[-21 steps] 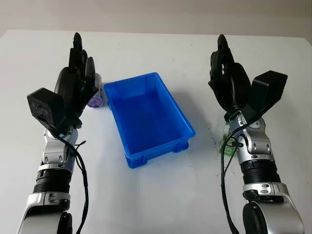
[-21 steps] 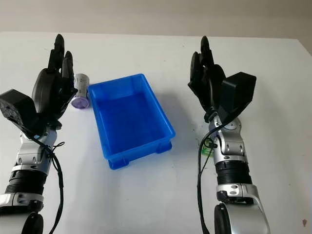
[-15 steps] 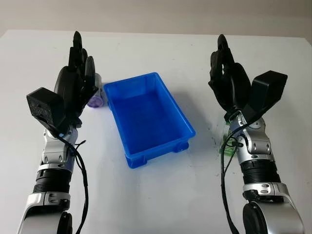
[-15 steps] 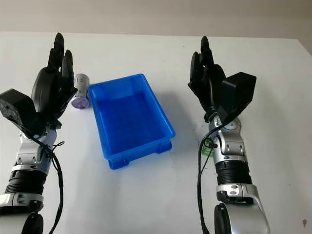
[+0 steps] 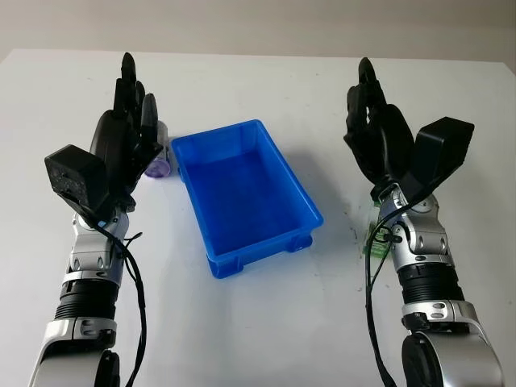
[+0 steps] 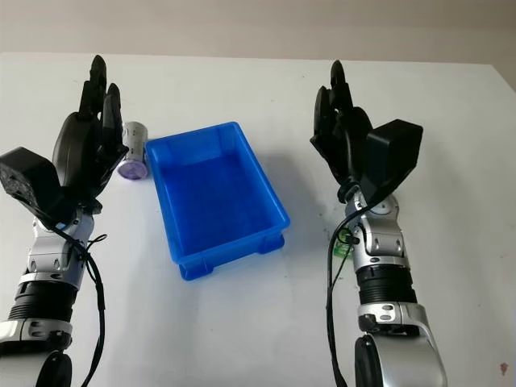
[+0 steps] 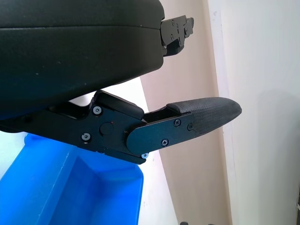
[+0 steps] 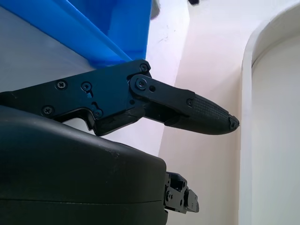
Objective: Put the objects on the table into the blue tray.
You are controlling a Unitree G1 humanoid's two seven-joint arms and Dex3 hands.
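A blue tray (image 5: 242, 193) stands on the white table, nothing inside it. A small grey cylinder with a purple end (image 6: 133, 160) lies just left of the tray's far left corner, partly behind my left hand (image 5: 129, 121). That hand is raised upright and open beside the tray's left side. My right hand (image 5: 371, 121) is raised upright and open to the right of the tray. A small green object (image 5: 373, 234) lies on the table behind my right forearm, mostly hidden. The tray's corner (image 7: 70, 187) appears in the left wrist view below my fingers (image 7: 206, 115).
The white table (image 5: 266, 322) stretches wide in front of the tray and behind it. A beige wall borders the far table edge. The tray's blue wall (image 8: 108, 28) is in the right wrist view.
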